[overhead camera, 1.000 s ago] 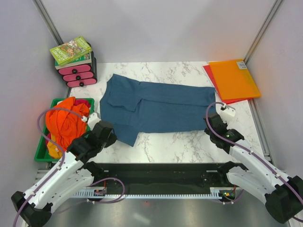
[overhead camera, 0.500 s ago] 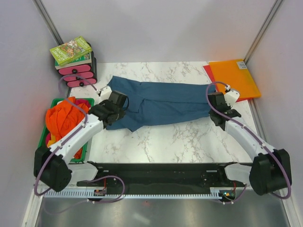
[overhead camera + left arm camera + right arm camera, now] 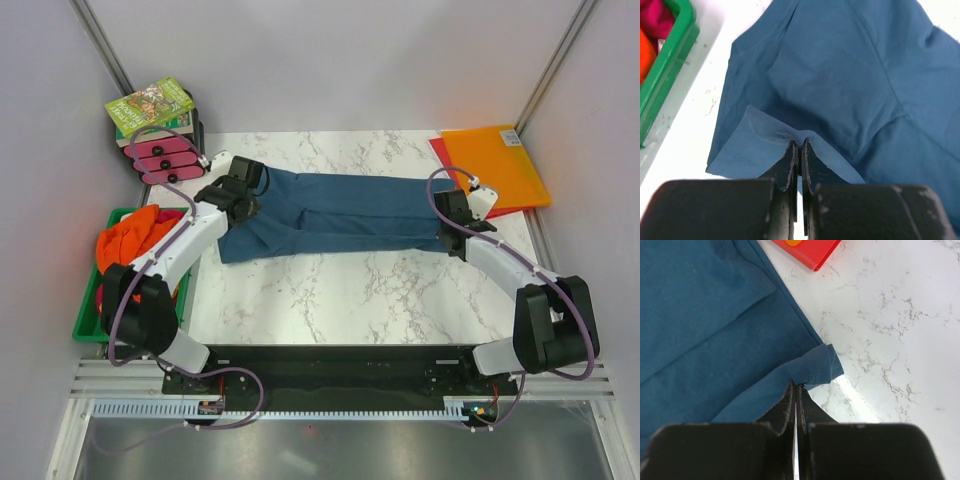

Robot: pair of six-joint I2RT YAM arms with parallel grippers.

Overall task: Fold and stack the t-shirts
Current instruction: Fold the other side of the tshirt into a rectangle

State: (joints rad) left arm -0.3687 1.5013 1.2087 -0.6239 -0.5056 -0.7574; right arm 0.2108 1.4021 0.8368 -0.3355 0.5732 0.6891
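A dark teal-blue cotton t-shirt (image 3: 340,212) lies stretched as a long band across the far half of the white marble-patterned table (image 3: 340,295). One end is near the table's left edge and the other reaches towards the right edge.

The left arm reaches from its base diagonally forward and to the right, passing over the inner side of the green plastic bin (image 3: 85,322). Its wrist is turned in over the shirt's left end. The left gripper (image 3: 800,145) is clamped on the fabric there; its wrist view shows the two dark fingers (image 3: 788,165) pressed together with a small peak of blue cloth pinched between them. A thin flap of the shirt's edge spreads to either side of the peak.

The right arm is bent at the elbow near the table's right side, and its forearm angles forward and inward to the shirt's right end. The right gripper (image 3: 796,386) is also clenched on the shirt. It holds a stitched hem corner, and that corner curls over onto the marble just past the fingertips.

Bright orange t-shirts (image 3: 135,248) are heaped in the green bin at the left, with a bit of yellow showing low in the pile. A flat orange plastic folder (image 3: 497,165) lies on a red folder (image 3: 447,160) at the far right corner, just beside the shirt's right end. At the far left a pink drawer unit (image 3: 165,160) carries a few books (image 3: 150,105) — it stands near the left wrist.
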